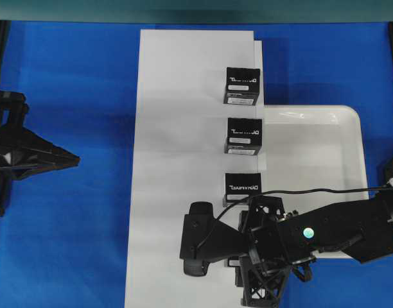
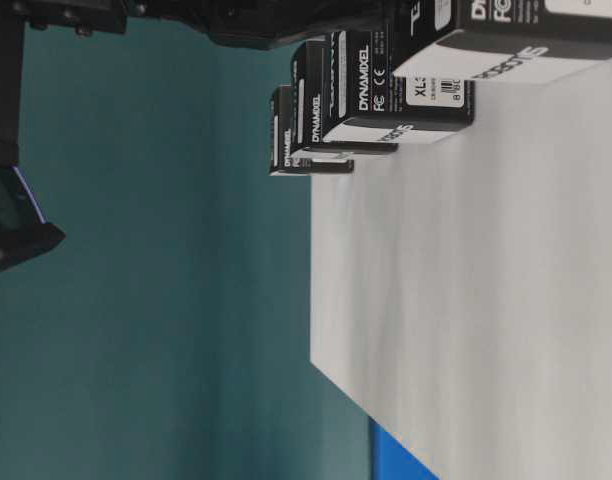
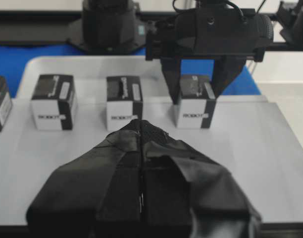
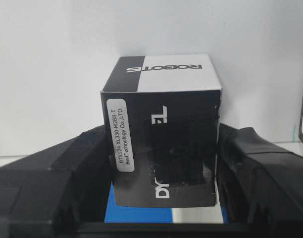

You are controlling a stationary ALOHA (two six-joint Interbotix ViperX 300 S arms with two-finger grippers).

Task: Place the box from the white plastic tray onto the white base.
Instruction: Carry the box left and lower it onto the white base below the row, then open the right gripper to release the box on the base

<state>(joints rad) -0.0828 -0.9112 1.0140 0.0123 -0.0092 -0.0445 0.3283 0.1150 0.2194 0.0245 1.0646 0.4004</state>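
The box (image 4: 164, 144), judged light, stiff and smooth-faced, is clasped on opposite side faces by the right gripper (image 4: 164, 163) at the white base (image 1: 177, 192)'s tray-side edge; the left gripper (image 3: 141, 129) is closed, idle.

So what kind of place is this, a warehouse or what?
More likely a robotics lab bench: a blue-covered table, two robot arms, and small Dynamixel motor boxes lined up on a white base beside a white plastic tray.
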